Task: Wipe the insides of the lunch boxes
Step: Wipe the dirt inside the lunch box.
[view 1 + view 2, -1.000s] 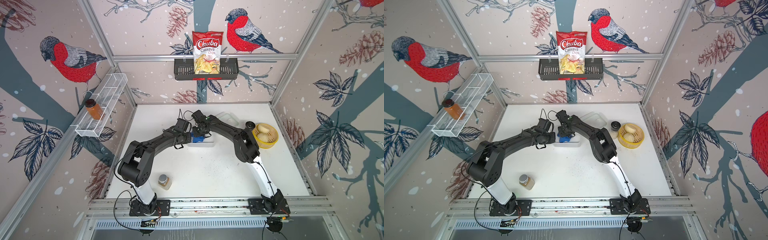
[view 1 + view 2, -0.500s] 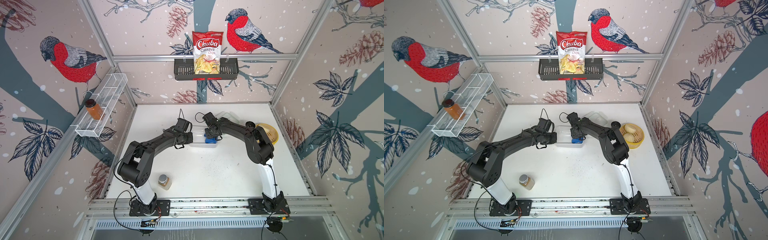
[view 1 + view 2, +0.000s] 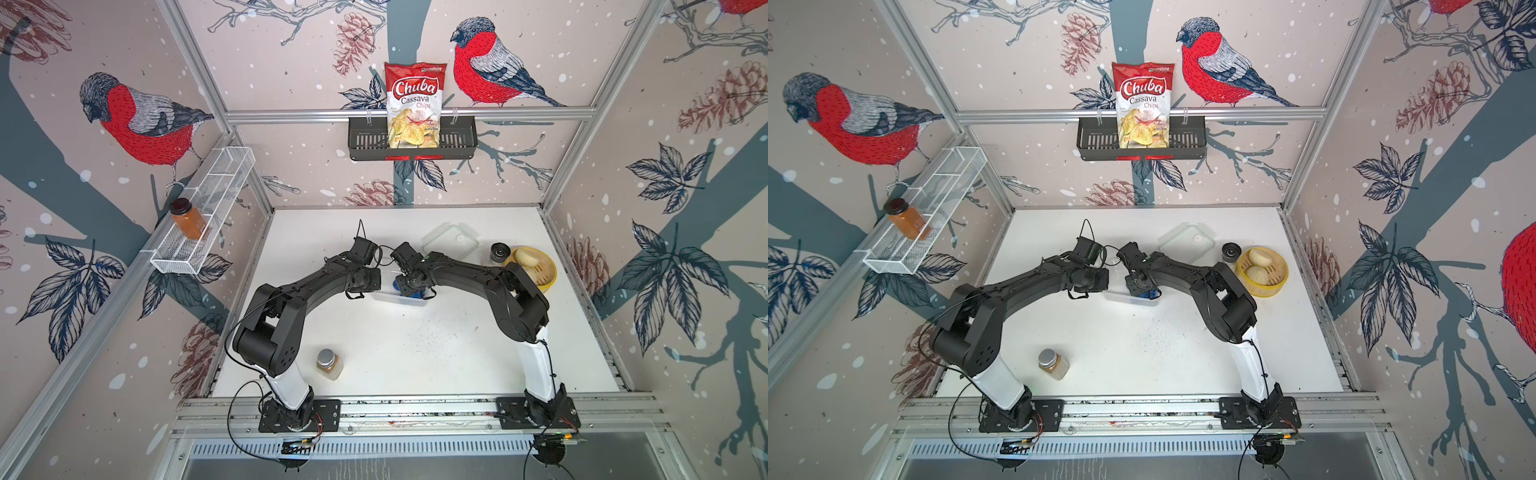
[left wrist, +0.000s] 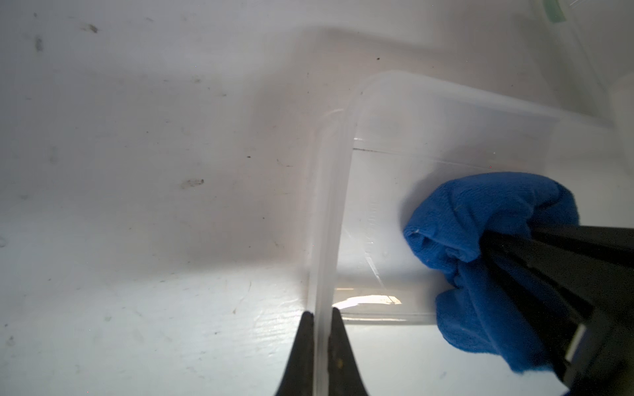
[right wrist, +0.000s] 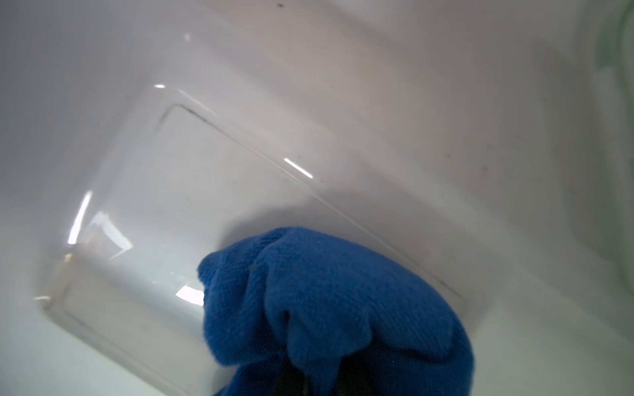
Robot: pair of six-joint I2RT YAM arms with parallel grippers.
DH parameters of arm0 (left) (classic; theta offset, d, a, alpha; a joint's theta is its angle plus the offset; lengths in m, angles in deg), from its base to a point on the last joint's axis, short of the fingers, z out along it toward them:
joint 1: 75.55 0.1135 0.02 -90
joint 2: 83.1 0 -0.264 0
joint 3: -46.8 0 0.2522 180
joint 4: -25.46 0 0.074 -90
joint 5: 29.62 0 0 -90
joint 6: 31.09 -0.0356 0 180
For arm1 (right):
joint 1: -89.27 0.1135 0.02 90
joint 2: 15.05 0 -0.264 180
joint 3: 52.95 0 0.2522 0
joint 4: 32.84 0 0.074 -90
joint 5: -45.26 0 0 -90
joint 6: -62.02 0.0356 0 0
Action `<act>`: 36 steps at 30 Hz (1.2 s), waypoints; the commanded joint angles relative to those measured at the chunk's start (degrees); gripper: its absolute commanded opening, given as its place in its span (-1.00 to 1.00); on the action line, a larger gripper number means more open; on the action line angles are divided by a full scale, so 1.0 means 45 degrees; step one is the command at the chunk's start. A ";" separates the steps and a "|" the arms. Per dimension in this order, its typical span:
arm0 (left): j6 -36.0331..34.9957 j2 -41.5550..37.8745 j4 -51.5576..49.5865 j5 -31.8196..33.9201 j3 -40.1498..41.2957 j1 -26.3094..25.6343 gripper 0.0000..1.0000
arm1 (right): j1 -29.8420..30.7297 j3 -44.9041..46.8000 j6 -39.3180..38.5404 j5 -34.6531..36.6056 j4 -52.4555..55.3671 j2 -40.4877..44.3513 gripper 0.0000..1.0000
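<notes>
The lunch box (image 3: 388, 296) is a translucent whitish tub standing open at the table's middle, also seen in the other top view (image 3: 1121, 297). My left gripper (image 4: 322, 317) is shut on the tub's side wall (image 4: 329, 205), one finger inside and one outside. My right gripper (image 5: 319, 377) is shut on a bunched blue cloth (image 5: 326, 291) that rests on the tub's floor (image 5: 171, 205). The cloth (image 4: 480, 223) sits toward the tub's right half; its blue shows under the right wrist (image 3: 405, 287). The clear lid (image 3: 451, 243) lies flat behind the tub.
A yellow steamer basket (image 3: 548, 274) with buns and a small black round object (image 3: 500, 251) stand at the right. A spice jar (image 3: 329, 363) stands front left. Dark crumbs (image 3: 432, 332) dot the table before the tub. A chips bag (image 3: 415, 106) hangs in the back-wall basket.
My right gripper swept the cloth from the tub's left end to its right end, then came back a little leftward. The left gripper kept its hold on the wall.
</notes>
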 commanded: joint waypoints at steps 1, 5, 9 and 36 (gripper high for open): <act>0.0359 -0.0044 -0.0617 0.0470 0.0133 0.0060 -1.00 | 0.0240 -0.0837 0.0496 -0.3242 0.1083 -0.1015 -1.00; 0.0402 -0.0180 -0.0597 0.0388 0.0249 0.0060 -1.00 | 0.0211 -0.2943 0.1038 -0.3835 0.0958 -0.2354 -1.00; 0.0410 -0.0263 -0.0539 0.0382 0.0407 0.0060 -1.00 | 0.0107 -0.4395 0.1789 -0.4901 0.0436 -0.3223 -1.00; 0.0417 -0.0162 -0.0851 0.0717 0.0065 0.0060 -1.00 | -0.1886 -0.3941 0.1468 -0.4933 0.0151 0.0457 -1.00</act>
